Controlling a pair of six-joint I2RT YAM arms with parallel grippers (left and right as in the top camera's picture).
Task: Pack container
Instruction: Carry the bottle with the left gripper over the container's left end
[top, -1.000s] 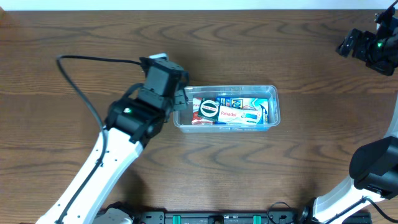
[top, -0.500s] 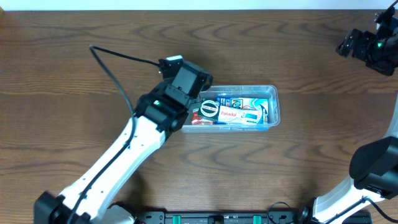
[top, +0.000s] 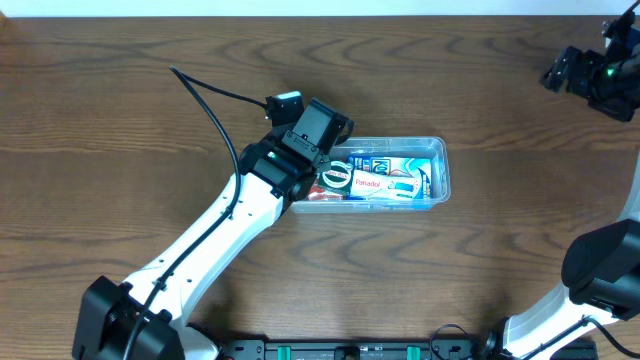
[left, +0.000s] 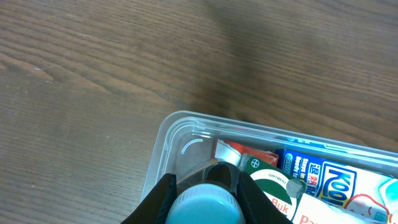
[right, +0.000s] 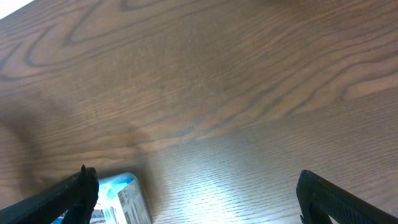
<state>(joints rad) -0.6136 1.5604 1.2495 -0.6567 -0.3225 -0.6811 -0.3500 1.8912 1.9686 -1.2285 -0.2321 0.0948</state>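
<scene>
The clear plastic container (top: 438, 150) sits mid-table, filled with packets: a white Panadol box (top: 368, 184), blue boxes and a round green-and-white ointment tin (top: 334, 176). My left gripper (top: 322, 163) is over the container's left end, shut on a round object with a light-blue cap (left: 203, 205). The left wrist view shows the container's left corner (left: 163, 134) just below the jaws, with the ointment tin (left: 273, 185) and a blue box (left: 323, 177) inside. My right gripper (top: 565, 70) is open and empty, raised at the far right; its view (right: 193, 199) shows a corner of the container (right: 121, 196).
The brown wooden table (top: 120, 130) surrounds the container. A black cable (top: 215, 95) arcs from the left arm over the table. The right arm's base (top: 600, 265) stands at the bottom edge, right of the middle.
My left arm has swung right and forward, carrying the blue-capped object from beside the container's left end to over it. The right arm has not moved.
</scene>
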